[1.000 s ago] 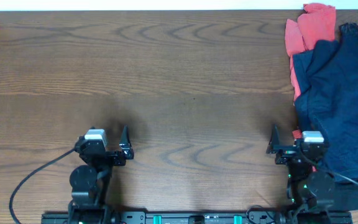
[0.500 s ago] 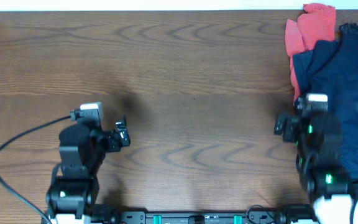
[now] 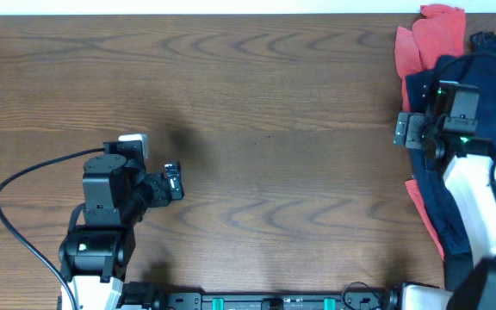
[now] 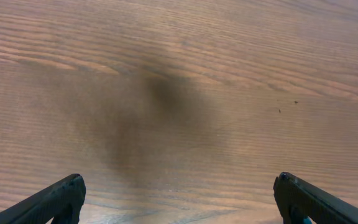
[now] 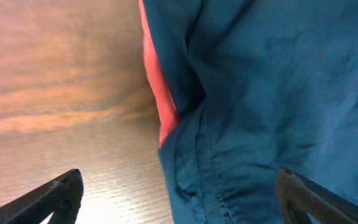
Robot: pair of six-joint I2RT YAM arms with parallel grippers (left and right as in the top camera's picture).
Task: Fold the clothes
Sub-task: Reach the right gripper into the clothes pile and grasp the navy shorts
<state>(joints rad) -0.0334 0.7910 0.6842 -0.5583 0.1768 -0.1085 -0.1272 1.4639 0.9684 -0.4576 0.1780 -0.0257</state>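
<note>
The clothes lie in a heap at the table's right edge: dark navy cloth (image 3: 480, 172) over coral-red cloth (image 3: 429, 39). My right gripper (image 3: 406, 131) is open above the heap's left edge. In the right wrist view (image 5: 179, 196) its fingertips (image 5: 61, 193) straddle the navy hem (image 5: 278, 93), with a coral-red strip (image 5: 157, 93) beside it and nothing held. My left gripper (image 3: 172, 181) is open and empty over bare wood at the left, far from the clothes. The left wrist view (image 4: 179, 199) shows only wood.
The wooden table (image 3: 265, 103) stretches between the two arms. A black cable (image 3: 24, 185) loops from the left arm near the table's left front. The heap runs off the right side of the overhead view.
My right arm has swung away from the front edge up to the heap's left edge. My left arm has shifted slightly farther from the front edge.
</note>
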